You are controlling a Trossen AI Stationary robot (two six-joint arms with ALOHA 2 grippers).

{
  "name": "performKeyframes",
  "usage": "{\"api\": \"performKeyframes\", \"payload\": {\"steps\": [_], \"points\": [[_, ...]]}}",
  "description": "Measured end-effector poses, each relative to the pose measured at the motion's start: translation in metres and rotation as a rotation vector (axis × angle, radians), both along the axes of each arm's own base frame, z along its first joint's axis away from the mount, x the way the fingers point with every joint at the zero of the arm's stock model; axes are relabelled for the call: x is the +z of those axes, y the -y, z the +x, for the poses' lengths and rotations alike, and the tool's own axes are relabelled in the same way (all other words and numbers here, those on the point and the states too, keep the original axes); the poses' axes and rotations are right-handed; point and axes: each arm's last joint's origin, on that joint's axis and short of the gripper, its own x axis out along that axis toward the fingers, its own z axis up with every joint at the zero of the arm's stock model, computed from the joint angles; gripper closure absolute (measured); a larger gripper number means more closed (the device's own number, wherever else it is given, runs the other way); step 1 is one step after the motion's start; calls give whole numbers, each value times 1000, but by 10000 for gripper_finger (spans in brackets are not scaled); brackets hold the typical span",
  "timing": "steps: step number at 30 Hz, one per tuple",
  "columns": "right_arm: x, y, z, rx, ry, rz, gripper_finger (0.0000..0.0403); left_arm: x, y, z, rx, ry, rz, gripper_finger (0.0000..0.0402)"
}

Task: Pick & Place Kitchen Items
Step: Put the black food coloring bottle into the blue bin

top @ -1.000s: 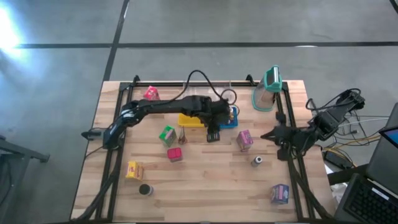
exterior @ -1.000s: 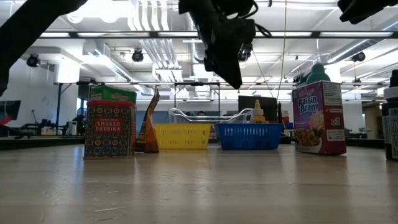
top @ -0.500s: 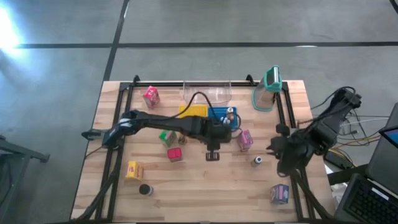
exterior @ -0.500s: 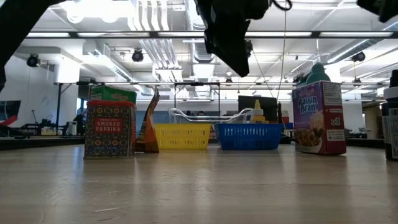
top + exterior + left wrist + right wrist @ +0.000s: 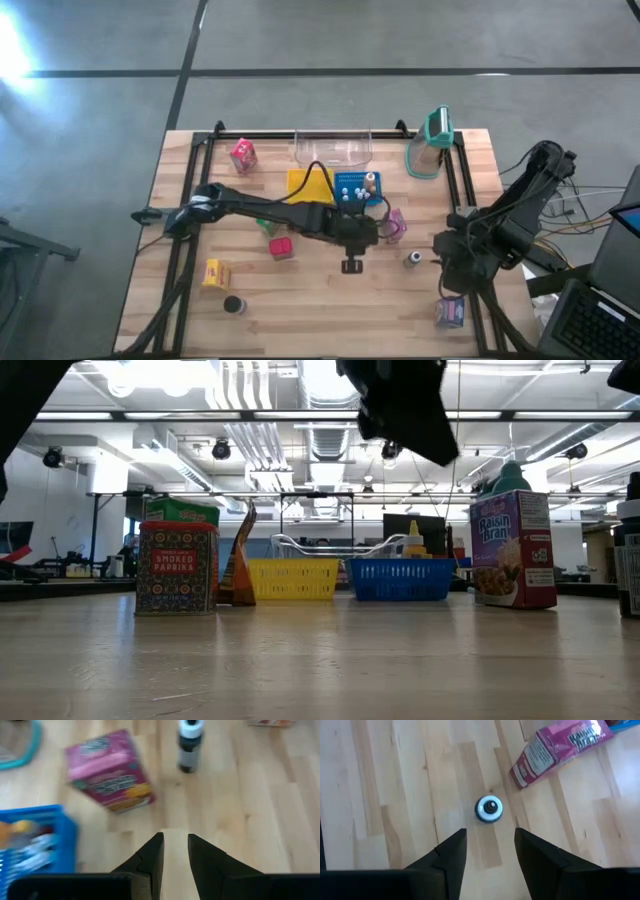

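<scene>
Pink Raisin Bran carton (image 5: 513, 550) right of frame, Smoked Paprika tin (image 5: 177, 568) left | small bottle (image 5: 489, 809) upright on bare planks mid-frame, pink carton upper right | right gripper (image 5: 490, 842) above bottle, fingers apart, empty | left gripper (image 5: 175, 851) centre table, fingers narrowly apart, empty, bare wood ahead

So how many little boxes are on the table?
6, maybe more hidden under the arm: pink carton far left, green carton and red carton mid-table, yellow carton near left, raisin bran carton beside the blue basket, purple carton near right.
</scene>
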Motion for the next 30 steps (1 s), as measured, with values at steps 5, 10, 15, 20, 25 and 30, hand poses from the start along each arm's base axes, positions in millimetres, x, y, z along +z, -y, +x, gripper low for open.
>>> {"api": "performKeyframes", "payload": {"steps": [5,10,15,20,25,30], "points": [[-11,-2,3,-3,36,-6,229,-34,6,7,-56,93,-122,310],[-26,-1,3,-18,22,-13,223,-55,5,1,-47,149,-172,310],[-33,5,12,-68,-15,29,232,-39,2,-12,-33,247,-186,310],[-34,9,18,-59,-27,20,244,-32,-1,-27,-12,345,-160,310],[-35,13,22,-88,-34,35,246,-30,-5,-43,-5,414,-165,310],[-42,17,27,-111,-67,62,230,-34,-7,-53,-1,447,-170,310]]}}
